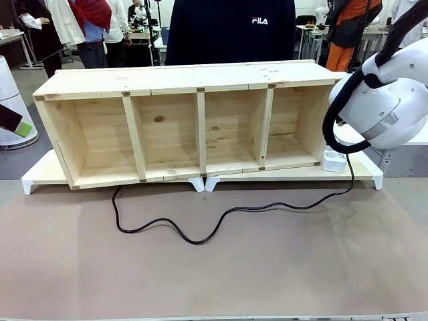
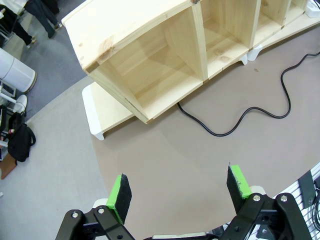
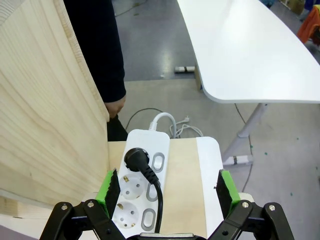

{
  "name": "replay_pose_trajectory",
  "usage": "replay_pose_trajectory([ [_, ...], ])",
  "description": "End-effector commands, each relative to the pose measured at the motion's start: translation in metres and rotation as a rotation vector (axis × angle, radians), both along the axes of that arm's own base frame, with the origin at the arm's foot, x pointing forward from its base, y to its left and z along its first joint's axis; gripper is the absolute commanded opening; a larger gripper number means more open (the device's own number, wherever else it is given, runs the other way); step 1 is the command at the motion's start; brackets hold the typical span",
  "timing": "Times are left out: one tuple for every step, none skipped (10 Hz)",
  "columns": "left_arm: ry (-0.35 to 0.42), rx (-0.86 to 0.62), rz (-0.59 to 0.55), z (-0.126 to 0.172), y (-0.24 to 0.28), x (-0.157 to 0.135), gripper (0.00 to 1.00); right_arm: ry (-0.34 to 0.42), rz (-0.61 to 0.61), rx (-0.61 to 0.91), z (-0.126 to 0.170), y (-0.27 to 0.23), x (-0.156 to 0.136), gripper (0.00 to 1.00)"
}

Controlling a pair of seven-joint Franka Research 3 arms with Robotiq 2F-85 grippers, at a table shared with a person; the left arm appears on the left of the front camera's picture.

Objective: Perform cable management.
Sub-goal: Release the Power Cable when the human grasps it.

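the right gripper (image 3: 167, 200) hung open above the white power strip (image 3: 142, 177), where the cable (image 1: 221, 217) was plugged in before trailing loose across the mat. the left gripper (image 2: 177, 192) was open and empty; a clean pinch probably wanted jaws centred on the plug (image 3: 136, 159)

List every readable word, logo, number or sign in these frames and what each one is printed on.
"FILA": white letters on the chest of the person's dark top, behind the wooden shelf.
The white power strip and the black plug in it carry no print that can be read.
No other text can be read; the background is too small and blurred to tell.
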State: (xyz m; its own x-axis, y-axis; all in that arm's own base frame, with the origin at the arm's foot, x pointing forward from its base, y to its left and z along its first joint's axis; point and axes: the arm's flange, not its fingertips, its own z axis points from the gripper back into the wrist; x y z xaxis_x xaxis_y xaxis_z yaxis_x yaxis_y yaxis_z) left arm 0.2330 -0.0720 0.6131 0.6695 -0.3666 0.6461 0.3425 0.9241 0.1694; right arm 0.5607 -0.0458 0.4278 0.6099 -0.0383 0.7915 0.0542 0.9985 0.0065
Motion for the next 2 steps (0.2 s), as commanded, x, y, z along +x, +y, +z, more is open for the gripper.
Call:
replay_pose_trajectory([
  [0.001,-0.007,0.0,0.0002,0.0003,0.0,1.0,0.005,0.001,0.004,-0.0008,-0.0007,-0.0002,1.0],
  [0.001,-0.007,0.0,0.0002,0.0003,0.0,1.0,0.005,0.001,0.004,-0.0008,-0.0007,-0.0002,1.0],
])
